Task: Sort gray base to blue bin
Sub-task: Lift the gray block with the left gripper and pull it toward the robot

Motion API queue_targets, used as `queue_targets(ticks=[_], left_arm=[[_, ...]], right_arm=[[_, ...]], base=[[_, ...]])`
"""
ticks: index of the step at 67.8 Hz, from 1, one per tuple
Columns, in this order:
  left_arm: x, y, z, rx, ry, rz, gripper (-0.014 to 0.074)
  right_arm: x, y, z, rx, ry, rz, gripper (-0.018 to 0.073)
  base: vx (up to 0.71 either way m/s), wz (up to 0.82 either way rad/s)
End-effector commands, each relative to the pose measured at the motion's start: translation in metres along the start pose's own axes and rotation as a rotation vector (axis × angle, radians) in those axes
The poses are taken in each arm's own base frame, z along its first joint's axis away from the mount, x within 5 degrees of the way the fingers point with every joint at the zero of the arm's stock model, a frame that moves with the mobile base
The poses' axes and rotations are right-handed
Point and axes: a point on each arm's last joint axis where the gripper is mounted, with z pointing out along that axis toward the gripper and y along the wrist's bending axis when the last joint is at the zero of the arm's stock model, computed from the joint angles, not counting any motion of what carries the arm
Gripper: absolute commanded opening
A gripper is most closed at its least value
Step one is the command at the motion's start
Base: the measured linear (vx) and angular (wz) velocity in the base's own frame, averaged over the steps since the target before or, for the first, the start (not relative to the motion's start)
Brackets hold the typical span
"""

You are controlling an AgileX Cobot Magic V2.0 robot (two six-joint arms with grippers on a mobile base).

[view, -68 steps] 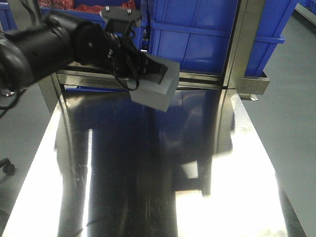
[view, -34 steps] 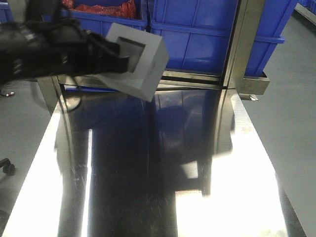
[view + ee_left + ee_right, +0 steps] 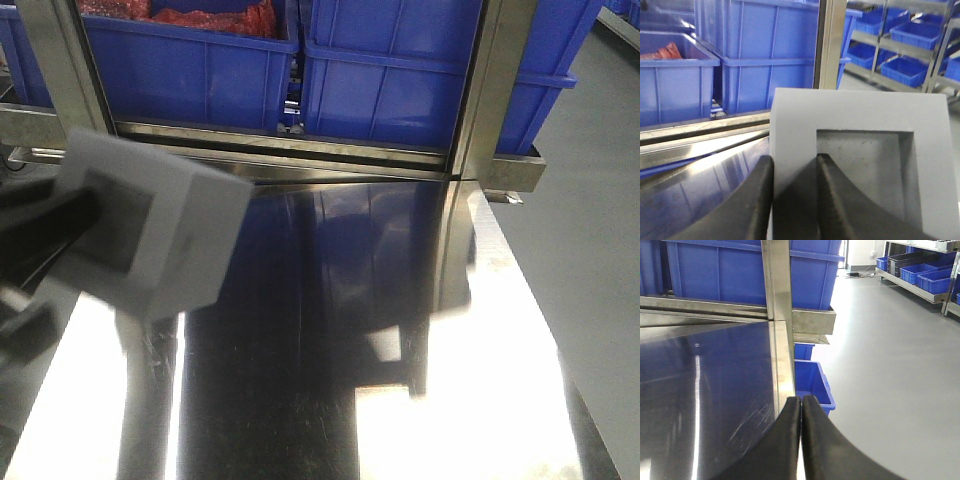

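Observation:
The gray base [image 3: 140,235] hangs in the air over the left side of the steel table, large and blurred in the front view, its square recess facing left. My left gripper [image 3: 794,159] is shut on one wall of the gray base [image 3: 860,115], with one finger outside and one inside the recess. Blue bins [image 3: 400,80] stand in a row on the rack behind the table; the left one [image 3: 190,70] holds red items. My right gripper [image 3: 801,398] is shut with nothing in it, at the table's right edge.
The shiny steel table [image 3: 480,330] runs from the rack toward me. A steel post [image 3: 480,90] rises at its back right. A small blue bin [image 3: 812,382] sits on the floor under the table's right corner. More blue bins [image 3: 912,72] fill distant shelves.
My left arm has swung the gray base from the back centre near the bins to the left and closer to the camera. The grip has held throughout.

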Motion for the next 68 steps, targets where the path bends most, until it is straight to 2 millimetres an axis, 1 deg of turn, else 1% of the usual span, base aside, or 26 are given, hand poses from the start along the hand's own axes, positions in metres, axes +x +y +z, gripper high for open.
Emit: queue_targets(ticks=[1, 6, 13, 23, 68], left_arm=[[-0.008, -0.002, -0.024, 0.04, -0.187, -0.008, 0.0006], [0.003, -0.001, -0.039, 0.043, -0.213, -0.008, 0.0006], [0.011, 0.001, -0.055, 0.048, -0.252, -0.009, 0.0006], [0.012, 0.001, -0.068, 0.054, -0.299, -0.009, 0.0006], [0.011, 0.001, -0.069, 0.056, -0.308, -0.009, 0.0006]], right_arm=[[-0.005, 0.0, 0.001, 0.006, -0.054, -0.019, -0.0005], [-0.005, 0.0, 0.001, 0.006, -0.054, -0.019, -0.0005], [-0.005, 0.0, 0.001, 0.006, -0.054, -0.019, -0.0005], [-0.005, 0.0, 0.001, 0.006, -0.054, -0.019, -0.0005], [-0.005, 0.0, 0.001, 0.006, -0.054, -0.019, -0.0005]], base=[[0.0, 0.0], [0.0, 0.0], [0.0, 0.0], [0.0, 0.0], [0.0, 0.0]])
